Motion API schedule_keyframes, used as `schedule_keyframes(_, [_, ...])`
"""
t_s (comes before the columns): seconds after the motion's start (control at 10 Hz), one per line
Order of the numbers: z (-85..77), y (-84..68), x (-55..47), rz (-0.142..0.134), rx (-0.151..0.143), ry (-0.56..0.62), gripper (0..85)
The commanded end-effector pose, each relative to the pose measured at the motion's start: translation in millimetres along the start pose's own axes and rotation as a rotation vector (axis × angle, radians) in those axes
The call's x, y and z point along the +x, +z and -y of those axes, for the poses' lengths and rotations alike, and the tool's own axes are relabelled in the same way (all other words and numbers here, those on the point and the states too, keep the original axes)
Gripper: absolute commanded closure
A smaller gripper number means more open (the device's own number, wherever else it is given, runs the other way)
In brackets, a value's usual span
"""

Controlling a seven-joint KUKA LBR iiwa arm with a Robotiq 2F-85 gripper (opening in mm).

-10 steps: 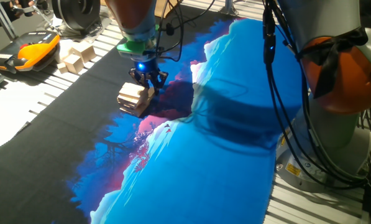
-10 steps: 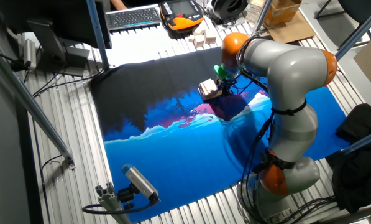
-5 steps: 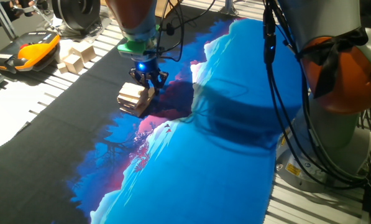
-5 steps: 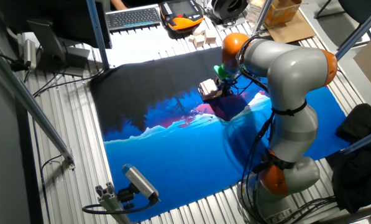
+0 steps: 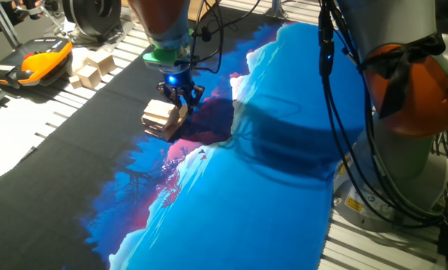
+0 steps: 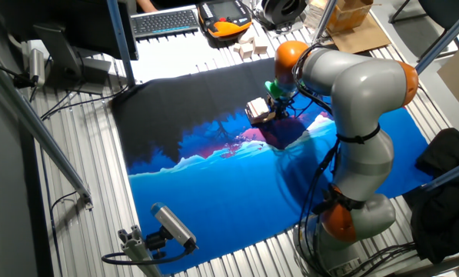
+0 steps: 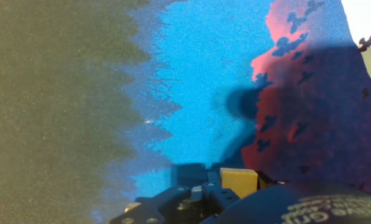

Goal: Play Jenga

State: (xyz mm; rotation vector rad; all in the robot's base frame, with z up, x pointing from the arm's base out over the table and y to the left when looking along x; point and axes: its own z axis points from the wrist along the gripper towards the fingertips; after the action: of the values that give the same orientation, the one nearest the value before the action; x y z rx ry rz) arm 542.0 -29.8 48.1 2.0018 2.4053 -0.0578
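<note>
Gripper (image 5: 181, 98) poised at upper right edge of Jenga stack (image 5: 163, 118), fingers pointing down; open or closed cannot be told. Stack resting on printed blue-and-black mat (image 5: 269, 180). Chunkier wooden cubes (image 5: 93, 67) well apart, toward 10 o'clock.

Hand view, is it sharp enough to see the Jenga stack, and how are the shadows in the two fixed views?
Hand view: soft and grainy, the printed cloth, a round shadow and the gripper's own parts at the bottom; no stack visible. One fixed view: sharp, the arm's shadow darkens the cloth beside the Jenga stack under the gripper. The other fixed view: clear, stack small.
</note>
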Motion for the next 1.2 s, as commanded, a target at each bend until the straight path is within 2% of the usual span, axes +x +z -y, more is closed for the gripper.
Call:
schedule_keyframes(0.0, [0.4,0.2,0.0,0.0,0.0,-0.002,51.0])
schedule_keyframes(1.1, [6.4,1.7,3.8,0.004,0.001,-0.02,51.0])
